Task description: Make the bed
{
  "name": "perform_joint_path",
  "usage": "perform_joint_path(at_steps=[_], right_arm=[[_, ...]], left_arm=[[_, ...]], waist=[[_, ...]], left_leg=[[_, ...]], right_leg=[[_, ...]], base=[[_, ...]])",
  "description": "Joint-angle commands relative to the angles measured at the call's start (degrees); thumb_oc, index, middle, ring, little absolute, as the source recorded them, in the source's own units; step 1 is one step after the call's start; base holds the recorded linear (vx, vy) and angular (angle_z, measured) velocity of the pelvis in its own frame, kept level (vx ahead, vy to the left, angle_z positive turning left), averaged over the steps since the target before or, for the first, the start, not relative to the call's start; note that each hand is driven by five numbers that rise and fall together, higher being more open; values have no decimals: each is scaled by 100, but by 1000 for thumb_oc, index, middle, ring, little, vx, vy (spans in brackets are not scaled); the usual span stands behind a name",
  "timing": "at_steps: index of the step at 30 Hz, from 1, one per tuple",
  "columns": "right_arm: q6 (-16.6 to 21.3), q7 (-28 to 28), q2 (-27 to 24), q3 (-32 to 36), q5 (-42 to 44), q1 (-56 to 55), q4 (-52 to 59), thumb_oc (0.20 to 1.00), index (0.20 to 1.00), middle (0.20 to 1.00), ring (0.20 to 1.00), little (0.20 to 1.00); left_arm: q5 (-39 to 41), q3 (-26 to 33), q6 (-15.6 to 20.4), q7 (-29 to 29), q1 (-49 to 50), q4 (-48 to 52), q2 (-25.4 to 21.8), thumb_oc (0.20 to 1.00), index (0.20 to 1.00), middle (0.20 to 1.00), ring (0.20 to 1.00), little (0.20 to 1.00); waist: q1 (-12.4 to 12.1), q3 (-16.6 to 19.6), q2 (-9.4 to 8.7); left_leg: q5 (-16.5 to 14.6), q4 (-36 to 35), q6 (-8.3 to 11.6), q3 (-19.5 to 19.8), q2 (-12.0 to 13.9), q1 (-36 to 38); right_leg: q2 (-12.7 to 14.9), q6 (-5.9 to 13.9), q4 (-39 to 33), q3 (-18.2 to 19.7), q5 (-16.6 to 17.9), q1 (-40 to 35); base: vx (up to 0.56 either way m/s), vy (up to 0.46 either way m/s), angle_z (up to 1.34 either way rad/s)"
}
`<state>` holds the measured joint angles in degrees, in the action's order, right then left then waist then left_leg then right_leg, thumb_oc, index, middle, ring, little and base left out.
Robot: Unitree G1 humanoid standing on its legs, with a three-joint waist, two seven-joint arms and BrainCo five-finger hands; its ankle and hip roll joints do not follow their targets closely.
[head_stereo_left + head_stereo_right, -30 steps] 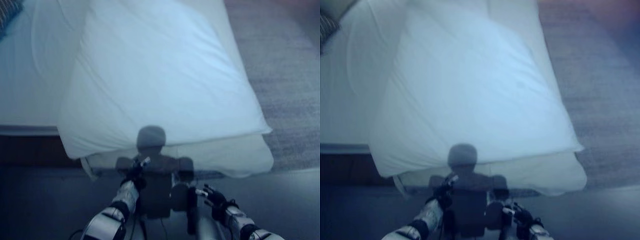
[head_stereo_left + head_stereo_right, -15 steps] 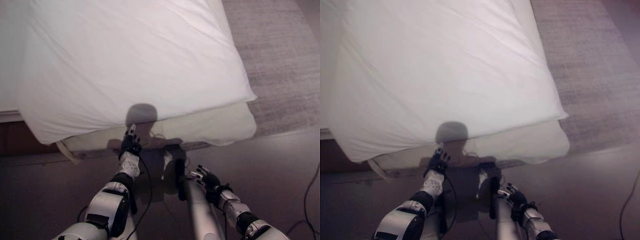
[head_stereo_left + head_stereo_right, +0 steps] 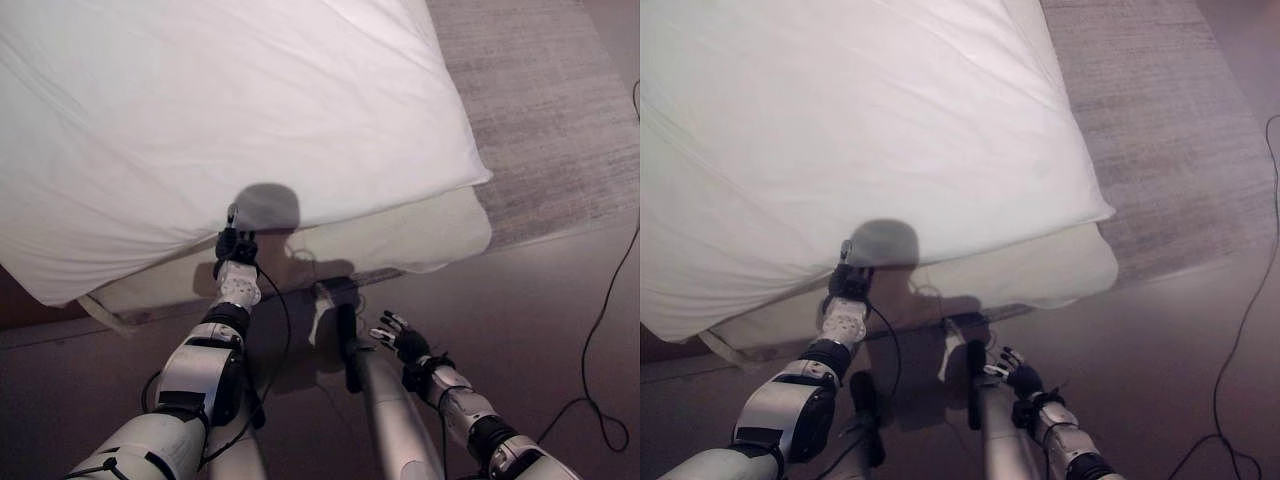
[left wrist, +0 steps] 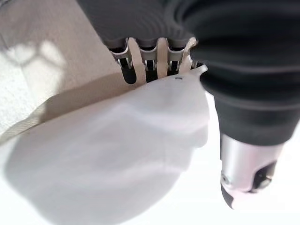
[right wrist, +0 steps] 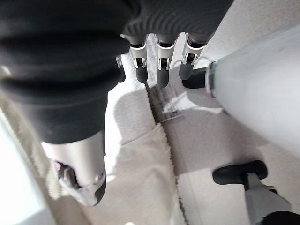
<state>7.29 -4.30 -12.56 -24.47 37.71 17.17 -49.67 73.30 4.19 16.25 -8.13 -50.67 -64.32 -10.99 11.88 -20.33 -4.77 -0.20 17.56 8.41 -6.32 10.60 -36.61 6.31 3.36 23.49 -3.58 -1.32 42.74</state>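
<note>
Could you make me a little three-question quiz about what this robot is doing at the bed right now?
1. True or false: the robot's left hand is up at the near edge of the white duvet.
2. Where is the right hand? A) on the duvet B) low over the dark floor, apart from the bed C) on the grey rug
3. Fill in: under the duvet's near right corner a cream ______ sticks out.

Key: 1 true: in the left wrist view white cloth lies right against its fingers, though a firm grip cannot be confirmed. 2 B. 3 sheet.
</note>
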Motion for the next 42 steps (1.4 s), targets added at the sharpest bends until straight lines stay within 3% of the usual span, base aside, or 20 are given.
perform_joint_path(at_steps=[1, 6, 7, 8, 9, 15, 22, 23, 31, 37, 42], right_arm=[[172, 66, -188, -113, 83, -282, 264, 1000, 1000, 1000, 1000, 1000], [186, 113, -128, -90, 98, -395, 240, 1000, 1000, 1000, 1000, 1000], [186, 118, -130, -103, 98, -385, 249, 1000, 1000, 1000, 1000, 1000], [193, 131, -113, -101, 128, -397, 252, 1000, 1000, 1000, 1000, 1000], [207, 144, -104, -106, 154, -383, 232, 1000, 1000, 1000, 1000, 1000], [230, 188, -69, -131, 239, -404, 275, 1000, 1000, 1000, 1000, 1000], [288, -129, 3, -180, 985, -296, 607, 1000, 1000, 1000, 1000, 1000], [271, -364, 102, -174, 1535, -210, 708, 1000, 1000, 1000, 1000, 1000], [130, -991, 593, -171, 3062, 490, 733, 1000, 1000, 1000, 1000, 1000], [36, -895, 1184, 158, 4705, 1269, 699, 1000, 1000, 1000, 1000, 1000], [-13, -884, 1286, 355, 5341, 1737, 826, 1000, 1000, 1000, 1000, 1000]], left_arm=[[-42, 29, 275, 206, -524, 68, -160, 1000, 1000, 1000, 1000, 1000], [17, -55, 270, 408, -570, 213, -297, 1000, 1000, 1000, 1000, 1000], [74, -64, 283, 438, -606, 215, -304, 865, 865, 865, 865, 865], [59, -62, 276, 418, -639, 178, -335, 561, 561, 561, 561, 561], [73, -76, 301, 387, -727, 148, -361, 200, 200, 200, 200, 200], [13, -181, 473, 102, -870, 258, -218, 200, 200, 200, 200, 200], [128, -162, 753, -94, -948, 595, 128, 200, 200, 200, 200, 200], [183, -193, 821, 33, -877, 837, 246, 200, 200, 200, 200, 200], [528, -670, 823, 903, -194, 2347, 745, 200, 200, 200, 200, 200], [641, -1244, 1051, 837, 513, 3883, 1315, 200, 200, 200, 200, 200], [660, -1410, 1064, 842, 863, 4591, 1316, 200, 200, 200, 200, 200]], waist=[[17, 229, -6], [-1, 246, 99], [12, 254, 106], [10, 252, 117], [11, 258, 113], [-4, 270, 150], [-50, 252, 218], [-93, 232, 229], [-356, 162, 338], [-633, -28, 448], [-811, -186, 470]], left_leg=[[-274, 625, -185, 35, -172, -492], [-277, 573, -143, 32, -160, -465], [-240, 558, -146, 32, -168, -484], [-268, 565, -130, 33, -157, -462], [-257, 569, -115, 32, -151, -478], [-224, 554, -95, 68, -145, -533], [-237, 598, -105, 84, -162, -592], [-250, 618, -125, 106, -190, -591], [-263, 622, -216, 180, -340, -613], [-229, 482, -311, 255, -512, -495], [-189, 406, -352, 343, -600, -425]], right_leg=[[-30, 302, -252, -15, 143, 77], [-54, 275, -285, 3, 117, 81], [-61, 267, -297, 12, 150, 108], [-75, 261, -287, 19, 126, 89], [-69, 259, -292, 14, 136, 100], [-80, 255, -348, 9, 168, 126], [-68, 266, -338, 34, 169, 153], [-72, 262, -327, 39, 169, 145], [-23, 268, -278, 24, 153, 99], [53, 275, -318, 0, 155, -69], [98, 278, -296, -51, 129, -150]], base=[[34, -13, 0], [0, 0, 0], [0, 0, 0], [0, 0, 0], [0, 0, 0], [0, 0, 0], [0, 0, 0], [0, 0, 0], [1, 18, 5], [-7, 26, 11], [-5, 0, 12]])
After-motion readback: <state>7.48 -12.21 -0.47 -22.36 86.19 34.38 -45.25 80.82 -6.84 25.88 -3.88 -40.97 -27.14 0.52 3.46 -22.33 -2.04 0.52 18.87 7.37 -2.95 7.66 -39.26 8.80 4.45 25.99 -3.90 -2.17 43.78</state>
